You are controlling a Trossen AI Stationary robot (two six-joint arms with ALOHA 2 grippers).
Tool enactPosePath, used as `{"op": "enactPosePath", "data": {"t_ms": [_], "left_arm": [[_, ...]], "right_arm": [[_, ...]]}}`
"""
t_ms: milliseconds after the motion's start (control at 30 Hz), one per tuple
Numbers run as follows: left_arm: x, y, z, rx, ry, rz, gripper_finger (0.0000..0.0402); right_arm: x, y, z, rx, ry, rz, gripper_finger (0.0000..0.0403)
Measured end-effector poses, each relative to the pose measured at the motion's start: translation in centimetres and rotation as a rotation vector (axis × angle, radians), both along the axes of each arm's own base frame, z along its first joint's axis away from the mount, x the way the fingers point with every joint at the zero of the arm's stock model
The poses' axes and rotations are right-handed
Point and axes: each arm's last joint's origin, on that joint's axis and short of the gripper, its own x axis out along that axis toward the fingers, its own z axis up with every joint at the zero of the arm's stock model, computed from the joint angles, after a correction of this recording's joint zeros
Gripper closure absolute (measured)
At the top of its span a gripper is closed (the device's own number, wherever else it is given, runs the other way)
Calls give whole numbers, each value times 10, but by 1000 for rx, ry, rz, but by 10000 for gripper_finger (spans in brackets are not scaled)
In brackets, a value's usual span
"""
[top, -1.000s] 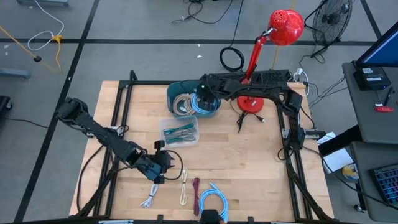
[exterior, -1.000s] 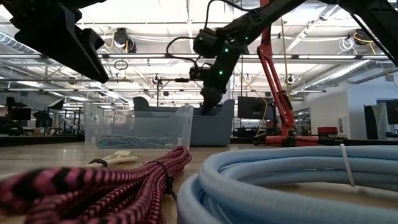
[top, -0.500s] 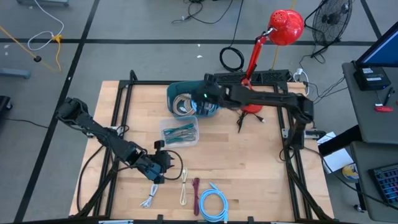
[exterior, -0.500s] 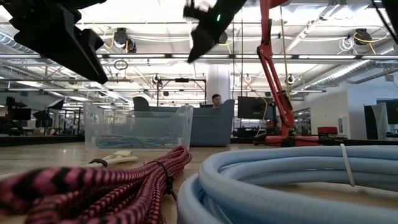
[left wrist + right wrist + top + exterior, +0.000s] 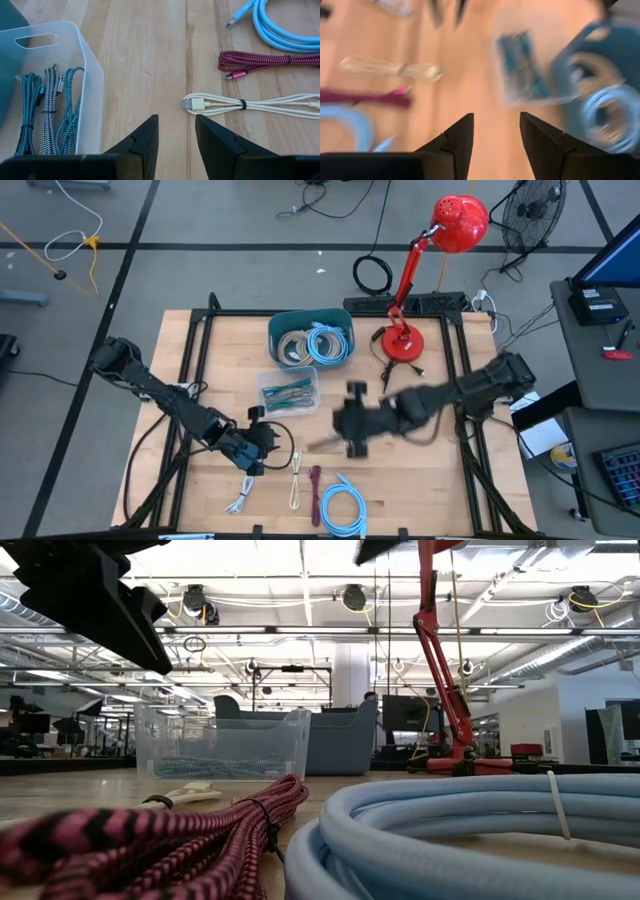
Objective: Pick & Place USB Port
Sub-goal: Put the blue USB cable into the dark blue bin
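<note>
I see four bundled USB cables near the table's front edge. The white cable [image 5: 238, 502] lies leftmost. The cream cable [image 5: 250, 105] is tied at its middle, its metal plug pointing toward the clear bin [image 5: 92, 85]. The magenta braided cable [image 5: 270, 61] lies beside it, folded lengthwise. The light blue cable [image 5: 338, 507] is coiled in a loop. The clear bin holds teal-and-white braided cables [image 5: 47, 107], laid side by side.

High camera looks straight down on the desk [image 5: 400, 470]. Low camera sits at desktop level beside the blue cable [image 5: 460, 830]. Both wrist cameras face the clear bin [image 5: 75, 60], which every view shares.
</note>
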Motion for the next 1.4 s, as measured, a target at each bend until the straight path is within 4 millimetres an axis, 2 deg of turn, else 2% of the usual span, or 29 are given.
{"op": "enactPosePath", "data": {"t_ms": [133, 333, 433, 567, 700, 800, 1167, 1400], "left_arm": [[0, 0, 0, 5, 1, -7, 268], [0, 0, 0, 33, 5, -39, 268], [0, 0, 0, 47, 6, -53, 268], [0, 0, 0, 67, 9, -79, 268], [0, 0, 0, 85, 12, -100, 268], [0, 0, 0, 91, 12, -105, 268], [5, 4, 2, 70, -15, -78, 268], [5, 4, 2, 70, -14, -78, 268]], "right_arm": [[-18, 33, -32, 107, 47, -67, 253], [-34, 60, -79, 395, 59, -209, 236], [-37, 64, -101, 536, 63, -247, 224], [-46, 60, -131, 631, 81, -315, 214], [-50, 62, -144, 737, 76, -323, 211], [-51, 67, -145, 785, 37, -286, 211], [-38, 76, -128, 825, -163, -91, 211], [-21, 82, -82, 857, -569, 281, 211]]}}
